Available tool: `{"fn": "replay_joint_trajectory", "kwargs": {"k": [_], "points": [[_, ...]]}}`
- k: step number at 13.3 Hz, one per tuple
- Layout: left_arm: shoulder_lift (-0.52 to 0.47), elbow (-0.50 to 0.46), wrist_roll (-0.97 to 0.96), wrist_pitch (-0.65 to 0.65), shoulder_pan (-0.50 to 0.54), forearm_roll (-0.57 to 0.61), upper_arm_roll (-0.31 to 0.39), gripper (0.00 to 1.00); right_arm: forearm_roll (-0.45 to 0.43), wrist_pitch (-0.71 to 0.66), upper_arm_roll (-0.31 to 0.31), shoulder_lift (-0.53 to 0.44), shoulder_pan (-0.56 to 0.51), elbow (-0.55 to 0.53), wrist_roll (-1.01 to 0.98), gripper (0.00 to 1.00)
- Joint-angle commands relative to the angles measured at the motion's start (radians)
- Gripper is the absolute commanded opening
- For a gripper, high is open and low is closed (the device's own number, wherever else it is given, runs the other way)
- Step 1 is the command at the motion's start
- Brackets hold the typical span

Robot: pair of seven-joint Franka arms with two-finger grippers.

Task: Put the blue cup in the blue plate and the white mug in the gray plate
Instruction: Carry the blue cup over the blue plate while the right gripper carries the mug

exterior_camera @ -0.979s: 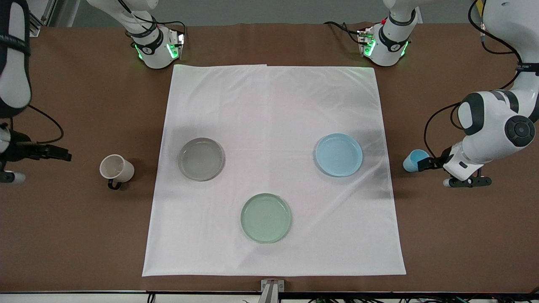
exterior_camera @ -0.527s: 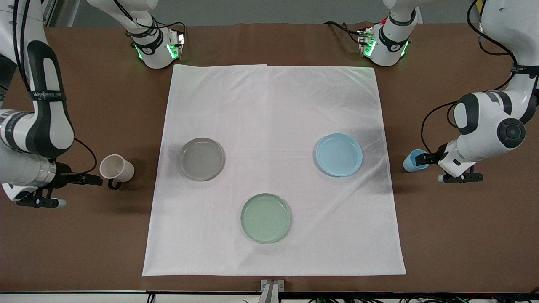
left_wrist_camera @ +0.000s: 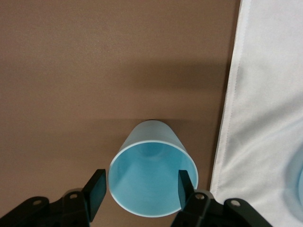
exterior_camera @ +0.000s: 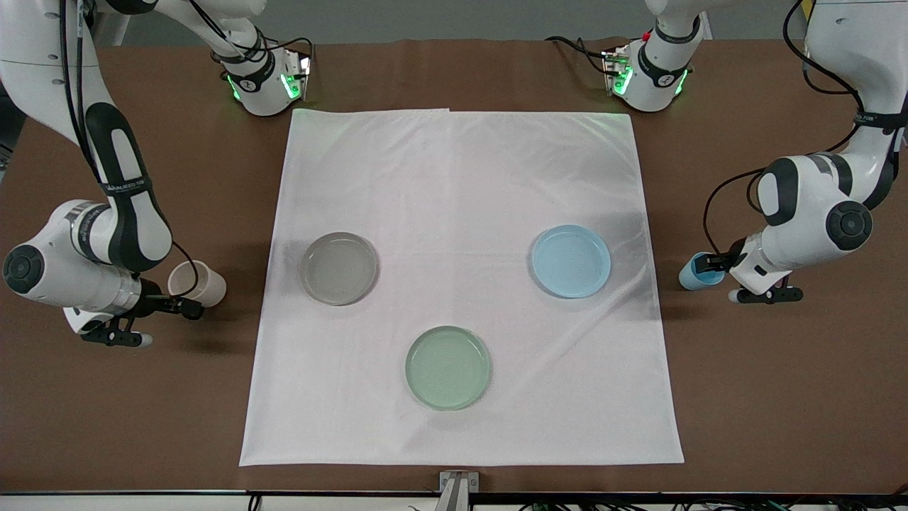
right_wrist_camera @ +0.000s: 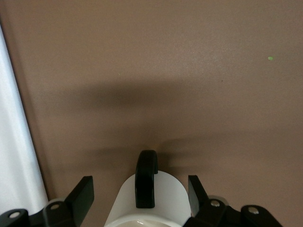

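The blue cup (exterior_camera: 689,275) stands upright on the bare brown table, off the cloth toward the left arm's end, beside the blue plate (exterior_camera: 571,260). My left gripper (exterior_camera: 710,264) is open, with a finger on each side of the cup's mouth (left_wrist_camera: 152,182). The white mug (exterior_camera: 201,282) stands upright on the bare table toward the right arm's end, beside the gray plate (exterior_camera: 339,267). My right gripper (exterior_camera: 186,298) is open and straddles the mug (right_wrist_camera: 163,196), whose black handle (right_wrist_camera: 146,177) faces the wrist camera.
A pale green plate (exterior_camera: 447,367) sits on the white cloth (exterior_camera: 461,177), nearer the front camera than the other two plates. The cloth's edge (left_wrist_camera: 227,123) runs close beside the blue cup.
My right arm has swung in from the table's end and lowered its gripper around the white mug. My left gripper has slid a little farther over the blue cup.
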Motion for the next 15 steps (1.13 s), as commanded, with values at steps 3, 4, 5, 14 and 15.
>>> {"fn": "replay_joint_trajectory", "kwargs": {"k": [3,4,5,14,15], "points": [[0.012,-0.009,0.011,0.013,0.018,0.016,-0.002,0.63,0.018,0.005,0.000,-0.002,0.005,-0.016,0.010,0.61],[0.013,-0.009,0.011,0.013,0.018,0.016,-0.002,0.57,0.018,0.006,0.000,-0.001,0.005,-0.016,0.010,0.59],[0.013,-0.009,0.011,0.012,0.018,0.016,-0.002,0.51,0.018,0.006,0.000,0.004,0.005,-0.016,0.010,0.56],[-0.056,0.022,-0.017,-0.065,0.010,0.006,-0.079,0.00,0.016,-0.137,0.004,-0.024,0.057,0.063,0.076,0.00],[-0.071,0.031,-0.037,-0.094,0.009,0.003,-0.111,0.00,0.015,-0.193,0.007,-0.040,0.089,0.077,0.151,0.00]]}}
